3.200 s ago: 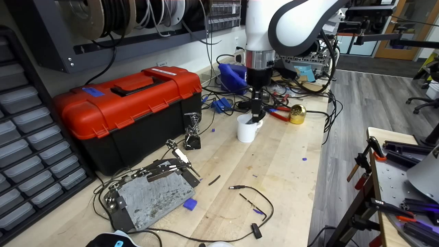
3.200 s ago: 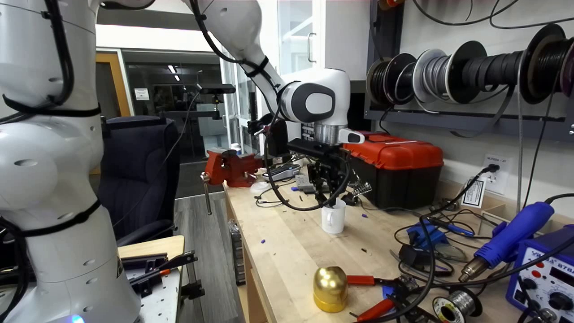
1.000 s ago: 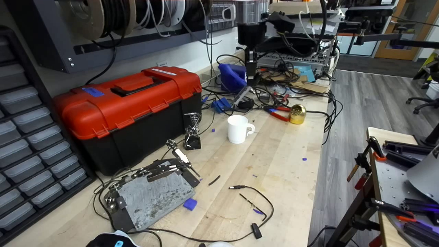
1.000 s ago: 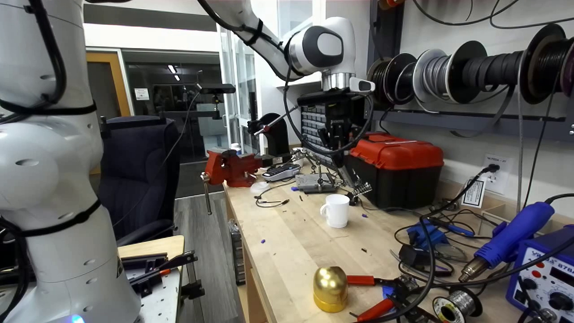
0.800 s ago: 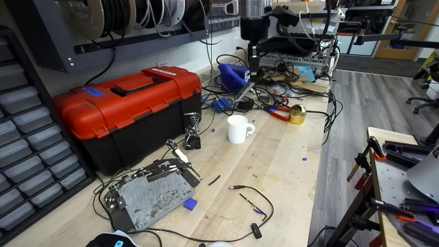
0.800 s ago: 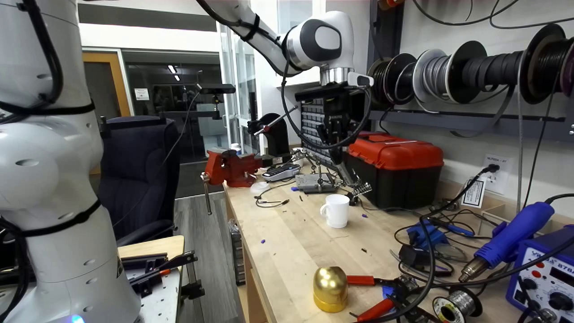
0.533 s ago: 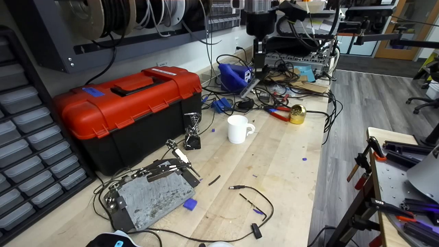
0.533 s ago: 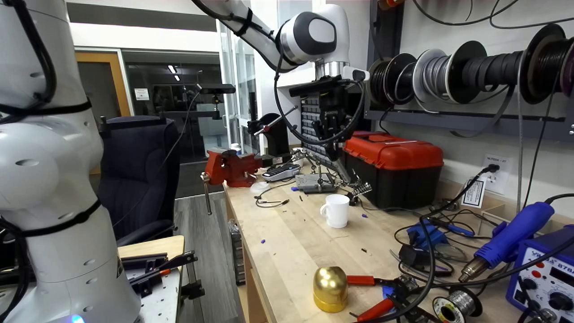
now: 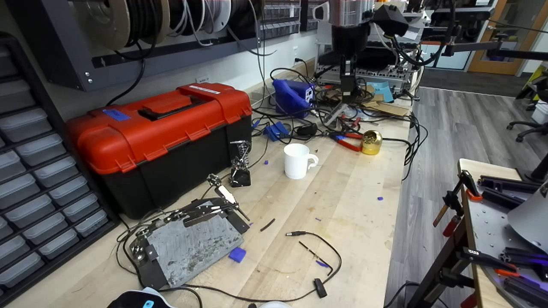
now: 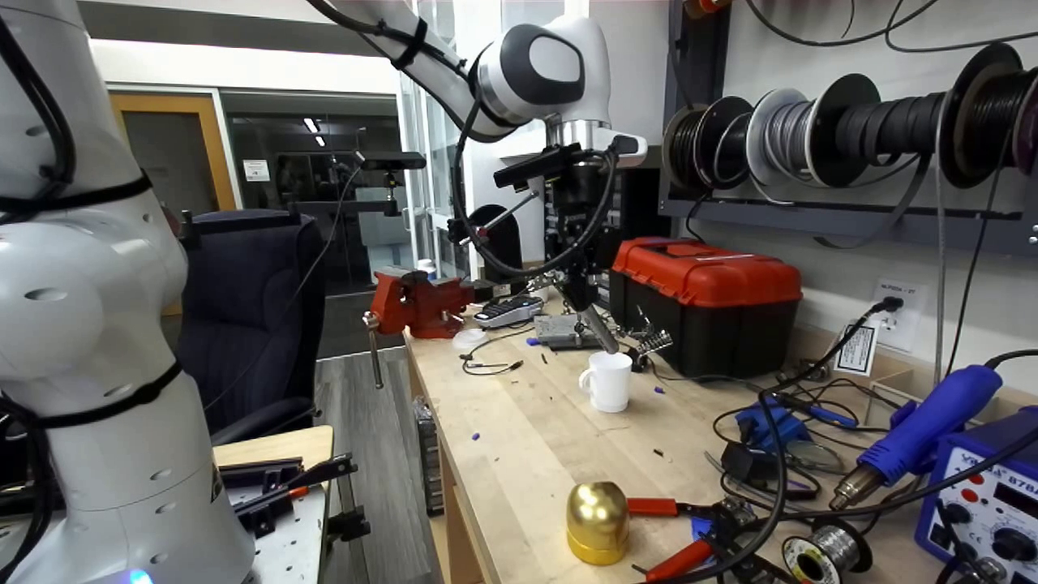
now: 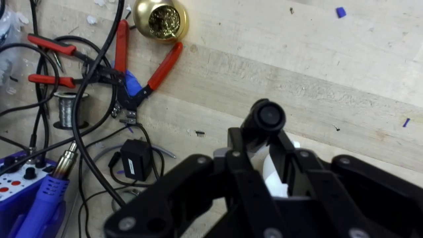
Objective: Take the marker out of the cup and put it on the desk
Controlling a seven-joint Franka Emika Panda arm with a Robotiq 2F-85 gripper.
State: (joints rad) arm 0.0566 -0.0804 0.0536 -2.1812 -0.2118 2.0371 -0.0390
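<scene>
- A light wood surface (image 9: pixel 351 201) borders grey plank flooring (image 9: pixel 454 124); in an exterior view, a red-lidded toolbox (image 9: pixel 167 145) sits at the white cup's (image 9: pixel 296 162) 9 o'clock.
- The marker (image 9: pixel 335 114), grey with a black end, slants in midair, at the cup's 1 o'clock in that view.
- Jaws, drawn in to its width, pinch the marker.

The pincer (image 9: pixel 347 99) holds a tilted marker (image 9: pixel 335 114) above the desk (image 9: pixel 354 201), outside the cup (image 9: pixel 296 162).

The desk (image 9: pixel 351 201) looks like smooth, grained wood, the cup (image 9: pixel 295 161) smooth, the toolbox (image 9: pixel 160 149) low-sheen plastic, the golden pot (image 10: pixel 598 523) brightly polished metal.
</scene>
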